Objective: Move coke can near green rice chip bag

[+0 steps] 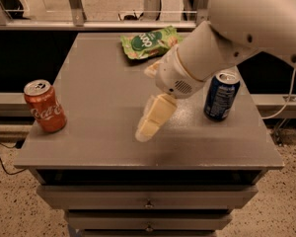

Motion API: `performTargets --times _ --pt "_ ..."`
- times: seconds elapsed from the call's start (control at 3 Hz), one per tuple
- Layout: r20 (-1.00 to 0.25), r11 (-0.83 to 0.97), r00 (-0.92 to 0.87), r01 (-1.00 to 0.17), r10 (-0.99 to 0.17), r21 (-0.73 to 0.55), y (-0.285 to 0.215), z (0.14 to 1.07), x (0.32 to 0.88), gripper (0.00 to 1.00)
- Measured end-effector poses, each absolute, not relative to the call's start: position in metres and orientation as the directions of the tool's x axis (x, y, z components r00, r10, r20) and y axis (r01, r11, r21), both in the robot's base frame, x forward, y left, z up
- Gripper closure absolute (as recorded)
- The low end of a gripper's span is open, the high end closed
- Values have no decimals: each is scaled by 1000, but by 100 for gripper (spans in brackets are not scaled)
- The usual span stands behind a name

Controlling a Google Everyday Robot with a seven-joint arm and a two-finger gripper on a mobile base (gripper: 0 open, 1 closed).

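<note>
Midway, gripper point(150, 121) over table point(103, 83) between coke can point(44, 106) and blue can point(221, 96).

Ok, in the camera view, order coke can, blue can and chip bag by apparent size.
1. green rice chip bag: widest, but farthest and flat, so unsure.
2. coke can and dark blue can: look alike, not ranked.
The gripper hangs above the table's middle.

- Dim, warm amber light lies over the grey flat-topped drawer table point(89, 98), and its top has a patch of glare between the gripper and the blue can.
- The cream two-finger gripper point(153, 115) hangs above the table's middle, with only a faint, soft shadow beneath it.
- The white rounded robot arm point(246, 23), above the table's right side, is the brightest surface.
- At the table's left edge, the red-orange coke can point(44, 107) shows a pale glint on its silver top.
- A dark band lies behind the table.
</note>
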State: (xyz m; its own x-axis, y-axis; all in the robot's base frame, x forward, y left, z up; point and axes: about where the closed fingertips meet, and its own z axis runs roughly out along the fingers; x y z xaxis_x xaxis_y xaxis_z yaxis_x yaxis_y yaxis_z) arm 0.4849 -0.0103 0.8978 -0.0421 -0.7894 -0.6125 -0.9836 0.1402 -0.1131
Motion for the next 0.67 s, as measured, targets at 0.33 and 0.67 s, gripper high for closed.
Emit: performTargets --times 0.33,0.67 --pt "-721 112 1 -988 -693 -109 45 897 505 0" --pt "-796 80 32 -992 -604 -100 94 897 516 0"
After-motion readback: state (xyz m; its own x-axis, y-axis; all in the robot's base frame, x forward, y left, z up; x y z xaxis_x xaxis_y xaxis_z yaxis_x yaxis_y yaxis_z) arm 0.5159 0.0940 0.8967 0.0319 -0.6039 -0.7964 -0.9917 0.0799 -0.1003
